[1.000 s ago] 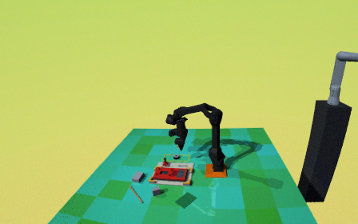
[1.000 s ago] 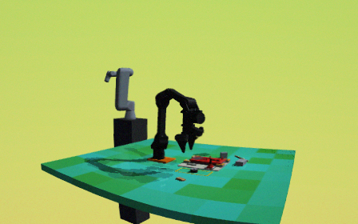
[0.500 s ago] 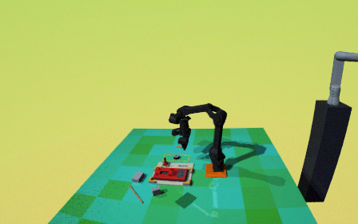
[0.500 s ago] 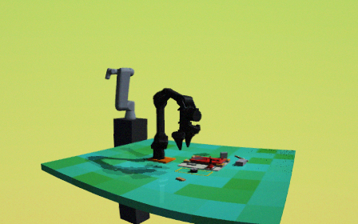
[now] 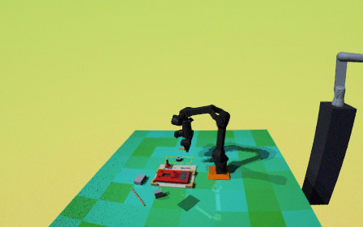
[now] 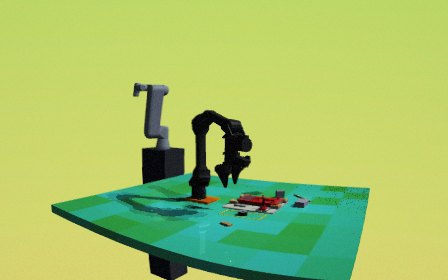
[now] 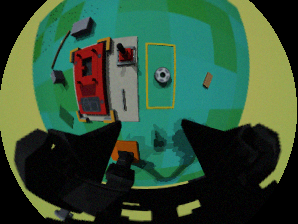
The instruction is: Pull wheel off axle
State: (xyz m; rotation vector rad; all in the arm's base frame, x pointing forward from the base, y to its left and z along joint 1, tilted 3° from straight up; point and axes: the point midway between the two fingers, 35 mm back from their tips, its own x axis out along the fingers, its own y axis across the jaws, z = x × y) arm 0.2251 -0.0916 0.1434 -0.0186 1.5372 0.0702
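The wheel (image 5: 179, 159) (image 6: 242, 213) (image 7: 165, 75), a grey disc with a dark hub, lies flat on the table inside the yellow outline of the marked area (image 7: 147, 85). In the wrist view it is nearer the outline's right bar and does not cross it. The upright axle (image 5: 167, 163) (image 6: 264, 202) (image 7: 121, 49) stands bare on its red base, on the pale board beside the outline. My gripper (image 5: 186, 150) (image 6: 230, 185) (image 7: 152, 123) is open and empty. It hangs well above the table, apart from the wheel, and touches nothing.
The red part (image 5: 173, 176) (image 7: 89, 100) sits on the pale board (image 7: 131, 107) with orange corner pieces. Two grey blocks (image 7: 82, 27) (image 7: 58, 76) and a thin stick (image 5: 138, 196) lie beyond it. A small tan block (image 6: 226, 224) (image 7: 207, 80) lies on the marked area's other side.
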